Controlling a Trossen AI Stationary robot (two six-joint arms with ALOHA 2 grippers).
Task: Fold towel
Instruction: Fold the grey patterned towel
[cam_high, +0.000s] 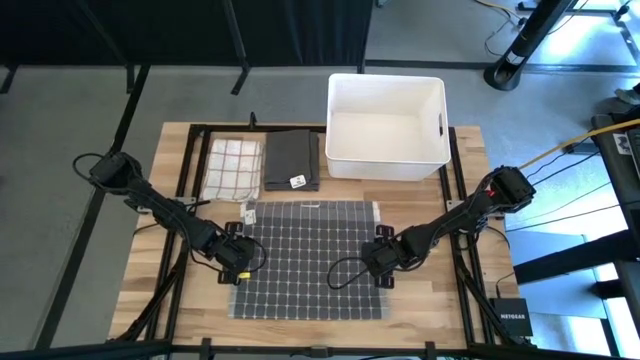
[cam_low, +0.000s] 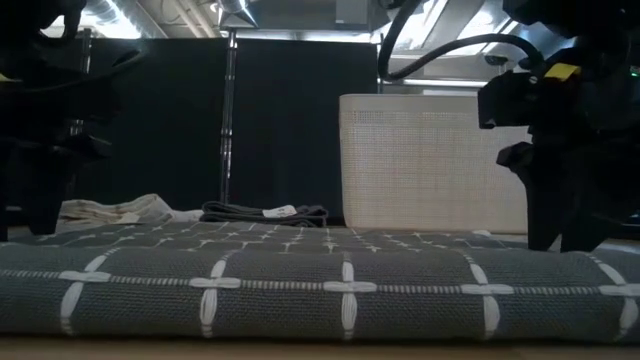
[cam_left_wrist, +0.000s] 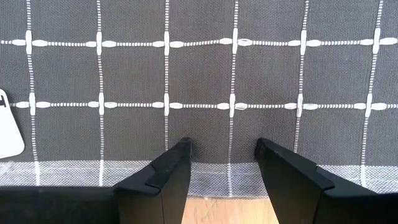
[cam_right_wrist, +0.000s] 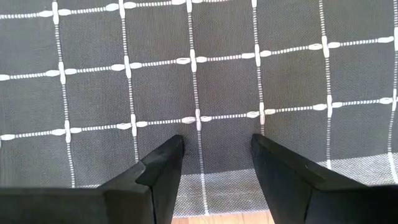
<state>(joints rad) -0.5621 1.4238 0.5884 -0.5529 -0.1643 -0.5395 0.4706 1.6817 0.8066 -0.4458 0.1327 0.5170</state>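
- Grey grid-patterned towel (cam_high: 308, 258) lies spread flat at the table's centre, toward the 6 o'clock edge.
- Left gripper (cam_high: 238, 262) sits at the towel's 9 o'clock edge; jaws part open, straddling the hem, nothing pinched.
- Right gripper (cam_high: 380, 262) sits at the towel's 3 o'clock edge; jaws likewise part open over the hem, holding nothing.
- White bin (cam_high: 387, 127) stands at 1 o'clock.
- Folded dark cloth (cam_high: 291, 160) and checked cloth (cam_high: 232, 168) lie at 11 o'clock, side by side.
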